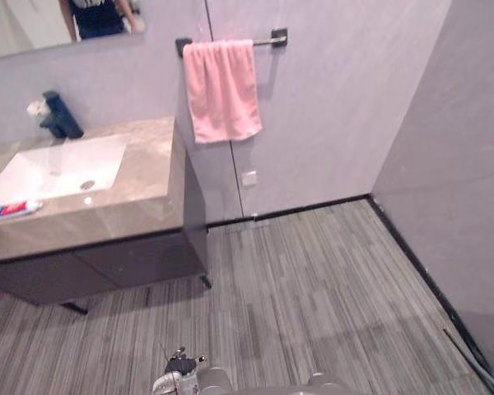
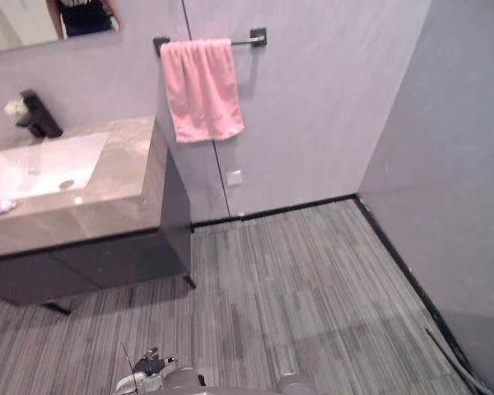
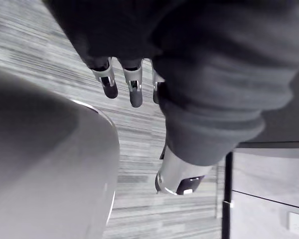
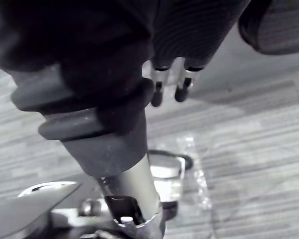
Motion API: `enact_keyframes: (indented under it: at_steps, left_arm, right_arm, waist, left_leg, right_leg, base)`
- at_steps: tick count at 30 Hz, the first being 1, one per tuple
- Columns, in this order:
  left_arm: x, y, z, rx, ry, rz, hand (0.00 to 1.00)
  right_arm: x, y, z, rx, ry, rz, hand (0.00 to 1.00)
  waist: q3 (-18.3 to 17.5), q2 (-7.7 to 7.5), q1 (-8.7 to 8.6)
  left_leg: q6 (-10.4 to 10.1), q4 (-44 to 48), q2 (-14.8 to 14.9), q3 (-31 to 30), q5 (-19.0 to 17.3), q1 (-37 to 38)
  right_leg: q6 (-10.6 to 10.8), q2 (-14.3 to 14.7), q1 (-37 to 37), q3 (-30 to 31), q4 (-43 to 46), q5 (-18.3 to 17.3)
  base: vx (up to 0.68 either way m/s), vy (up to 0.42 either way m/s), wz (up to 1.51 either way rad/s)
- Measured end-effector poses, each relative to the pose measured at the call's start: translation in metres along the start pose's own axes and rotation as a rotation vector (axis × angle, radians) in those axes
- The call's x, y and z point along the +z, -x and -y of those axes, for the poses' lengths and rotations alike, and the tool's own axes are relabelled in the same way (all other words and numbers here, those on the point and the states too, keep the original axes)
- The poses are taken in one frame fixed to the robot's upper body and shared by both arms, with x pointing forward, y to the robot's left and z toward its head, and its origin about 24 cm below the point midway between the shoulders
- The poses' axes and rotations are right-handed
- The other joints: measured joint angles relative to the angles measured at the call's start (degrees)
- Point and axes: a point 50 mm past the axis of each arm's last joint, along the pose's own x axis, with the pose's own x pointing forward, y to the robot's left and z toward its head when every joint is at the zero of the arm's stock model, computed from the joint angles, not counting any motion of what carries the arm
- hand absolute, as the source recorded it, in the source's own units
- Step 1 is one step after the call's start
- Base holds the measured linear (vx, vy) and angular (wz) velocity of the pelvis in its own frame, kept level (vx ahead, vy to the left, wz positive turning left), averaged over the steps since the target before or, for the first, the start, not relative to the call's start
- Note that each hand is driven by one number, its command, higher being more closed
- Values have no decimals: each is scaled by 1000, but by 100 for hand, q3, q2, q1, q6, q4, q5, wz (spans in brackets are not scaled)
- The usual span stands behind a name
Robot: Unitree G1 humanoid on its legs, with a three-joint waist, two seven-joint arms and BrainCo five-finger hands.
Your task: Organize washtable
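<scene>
Your left robot hand [image 3: 162, 107] hangs low over the striped grey floor [image 3: 139, 129]. Its fingers [image 3: 134, 92] point down at the floor. They are loose and a little spread, and the thumb [image 3: 182, 177] sticks out by itself. This hand holds nothing.

Your right robot hand [image 4: 134, 99] hangs down over the floor too. Its fingers [image 4: 182, 88] are loose and sit side by side, with the thumb [image 4: 132, 189] away from them. It holds nothing either.

Farther off, the tabletop [image 1: 123, 210] sits at the left of the eye view, on a dark cabinet [image 1: 107, 263]. The toothpaste tube [image 1: 11, 209] lies flat on the tabletop at the far left edge of the frame, near the front edge of the tabletop. Its long side runs left to right, almost along that front edge. The white end points right and the blue end points left. You cannot tell which end has the cap.

The tube is just in front of the white sink [image 1: 58, 164]. Behind the sink, in the upper left, stands a black tap [image 1: 59, 117] with a small white thing [image 1: 37, 108] just beside it.

At the top middle, a pink towel [image 1: 222, 89] hangs over a dark rail [image 1: 272, 37] on the wall. The mirror [image 1: 33, 29] in the top left corner shows part of a person [image 1: 99, 15].
</scene>
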Motion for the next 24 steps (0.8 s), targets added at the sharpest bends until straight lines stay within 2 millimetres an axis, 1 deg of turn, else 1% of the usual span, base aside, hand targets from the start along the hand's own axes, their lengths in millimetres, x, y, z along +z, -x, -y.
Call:
enact_keyframes:
  at_steps: [1,2,3,4,5,6,7,8,9,10,11,12,13,14,15,16,17,18,19,20,21,23,24]
  left_arm:
    - [1,0,0,-4,11,6,0]
    - [3,0,1,-4,16,11,0]
    - [8,-1,-1,-4,15,26,0]
    - [10,-1,-1,-2,13,32,0]
    - [10,-1,-2,0,13,32,0]
    - [9,-1,-1,-1,13,32,0]
    - [7,-1,-1,-3,22,26,0]
    - [7,-1,-3,2,18,29,0]
    - [11,-1,-7,10,11,42,0]
    - [13,-1,-12,22,10,47,0]
    - [11,-1,-14,31,17,38,0]
    - [-3,2,-23,60,36,-6,0]
    - [-22,7,-32,95,59,-70,0]
    - [-32,10,-34,101,57,-100,0]
    - [-56,18,-38,115,61,-173,0]
    - [-68,23,-39,119,62,-215,0]
    - [-88,31,-40,122,53,-286,0]
    - [-100,37,-41,119,24,-333,0]
    - [-104,39,-42,118,16,-346,0]
    - [-108,41,-42,117,10,-357,0]
    - [-107,40,-41,110,-2,-354,0]
    - [-99,36,-37,99,-7,-328,0]
    - [-93,33,-36,95,-9,-308,0]
  right_arm:
    - [-1,0,0,1,-1,-8,0]
    - [-1,0,-1,2,-3,-10,0]
    - [-3,0,-5,10,-15,-24,0]
    - [-5,0,-7,14,-21,-36,0]
    - [-7,0,-7,13,-20,-42,0]
    - [-9,1,-5,10,-13,-45,0]
    - [-10,1,0,2,-4,-45,0]
    - [-8,1,-1,7,20,-42,0]
    - [-6,0,-4,16,58,-37,0]
    - [-4,0,-2,12,64,-31,0]
    - [-4,0,1,7,67,-30,0]
    - [-5,1,4,3,76,-34,0]
    - [-8,1,5,1,77,-39,0]
    - [-10,2,7,-4,81,-43,0]
    - [-9,2,13,-12,81,-36,0]
    - [-7,2,14,-9,85,-22,0]
    - [-5,2,16,-10,91,2,0]
    - [-2,2,13,-1,105,22,0]
    - [1,2,11,3,118,30,0]
    - [4,2,12,1,136,43,0]
    - [6,2,12,1,143,52,0]
    - [9,2,10,3,140,68,0]
    - [13,2,9,5,136,82,0]
  waist:
    - [57,16,2]
    - [118,17,0]
    - [214,-53,-3]
    - [225,-90,12]
    - [217,-100,27]
    - [218,-65,51]
    - [221,23,40]
    - [174,58,51]
    - [168,-57,88]
    - [143,-81,117]
    - [132,-15,154]
    - [69,65,213]
    - [5,54,267]
    - [-52,45,291]
    - [-103,90,308]
    - [-104,129,288]
    - [-86,226,202]
    - [-50,298,134]
    - [-55,300,137]
    - [-69,309,132]
    - [-137,355,126]
    - [-135,330,119]
    - [-129,326,77]
  left_leg:
    - [-122,-405,-1,49,-84,-47]
    - [-169,-721,21,94,-130,-45]
    - [-136,-1714,45,173,-200,-42]
    - [-125,-2698,30,185,-198,12]
    - [-121,-3431,5,172,-172,71]
    - [-122,-4822,-41,44,-93,79]
    - [-76,-5453,-55,-109,653,70]
    - [-22,-5514,-116,-84,987,76]
    - [117,-5328,-276,-52,928,-74]
    - [207,-5083,-301,-92,718,-175]
    - [221,-4997,-287,-114,612,-188]
    - [298,-4965,-310,-55,482,-51]
    - [417,-5072,-408,159,352,241]
    - [449,-5118,-473,274,259,389]
    - [499,-5191,-565,489,84,687]
    - [542,-5200,-594,569,-14,856]
    - [604,-5312,-660,606,-153,1253]
    - [664,-5517,-702,754,-182,1682]
    - [672,-5672,-722,819,-180,1939]
    - [663,-5985,-733,917,-156,2394]
    - [626,-6233,-730,983,-120,2669]
    - [585,-6427,-719,1014,-96,2833]
    - [533,-6613,-692,1003,-66,2925]
  right_leg:
    - [1,68,295,52,-214,4]
    - [2,103,474,66,-327,4]
    - [2,150,886,61,-578,4]
    - [4,156,1031,30,-694,3]
    - [26,157,1107,-3,-776,-22]
    - [125,146,1224,-47,-916,-237]
    - [214,161,1307,-24,-955,-340]
    - [204,118,1303,54,-946,-406]
    - [198,-33,1249,81,-859,-485]
    - [217,-81,1126,154,-693,-303]
    - [212,-79,1060,241,-557,-178]
    - [191,-118,975,549,-262,-5]
    - [205,-271,859,854,167,54]
    - [193,-356,730,977,501,62]
    - [119,-469,357,1039,1474,148]
    - [106,-553,167,979,1984,328]
    - [117,-701,-97,921,2927,795]
    - [221,-835,-327,801,3812,625]
    - [306,-870,-428,730,4119,502]
    - [410,-904,-613,496,4345,219]
    - [491,-949,-762,179,4201,-58]
    - [644,-950,-1048,-83,3712,-317]
    - [725,-888,-1291,-197,2953,-424]
  base:
    - [317,-30,-32]
    - [485,19,-23]
    - [396,48,-16]
    - [425,83,-12]
    - [309,116,-14]
    - [380,206,-10]
    - [260,168,-10]
    - [364,243,4]
    - [406,208,13]
    - [483,270,15]
    - [408,246,-1]
    - [380,292,-26]
    - [383,282,-42]
    - [379,258,-64]
    - [286,181,-55]
    - [343,220,-49]
    - [331,202,-17]
    - [371,212,-17]
    - [352,147,-20]
    - [328,81,-24]
    - [275,26,-21]
    - [213,-70,-8]
    - [212,-153,1]
